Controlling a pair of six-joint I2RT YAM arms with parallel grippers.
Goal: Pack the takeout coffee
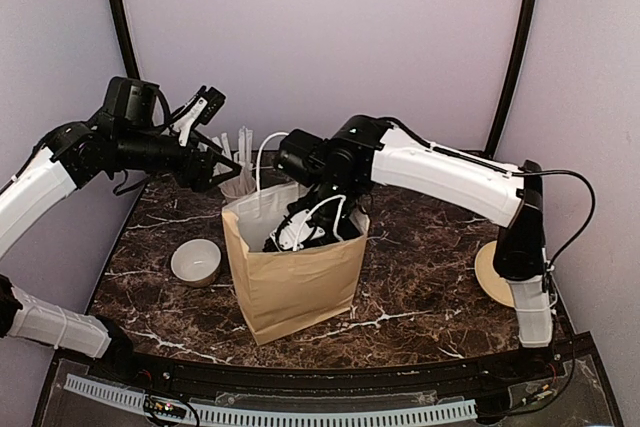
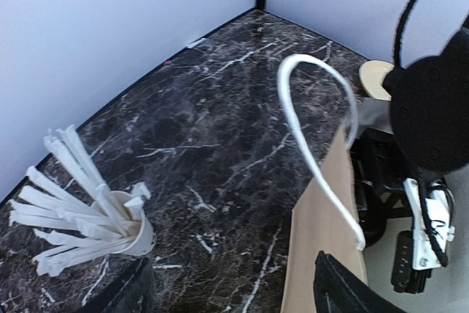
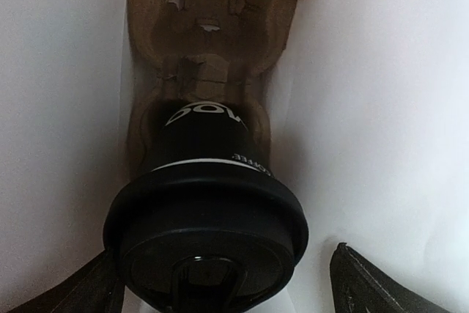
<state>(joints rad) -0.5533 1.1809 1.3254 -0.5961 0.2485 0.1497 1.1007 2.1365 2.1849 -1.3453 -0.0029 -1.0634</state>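
The takeout coffee (image 3: 205, 218), a black cup with a round black lid, stands upright in a brown cardboard carrier (image 3: 212, 27) at the bottom of the brown paper bag (image 1: 295, 277). My right gripper (image 3: 227, 295) is down inside the bag, open, its fingers on either side of the lid. The right finger (image 3: 374, 287) stands clear of the lid. In the top view my right arm hides the cup. My left gripper (image 2: 231, 295) hovers open at the bag's back left rim (image 2: 322, 232), left of the white handle (image 2: 315, 122).
A white cup of white sticks (image 2: 110, 218) stands just behind the bag, beside my left gripper. A white bowl (image 1: 196, 262) sits left of the bag. A tan disc (image 1: 493, 272) lies by the right arm's base. Pale walls close in the back and sides.
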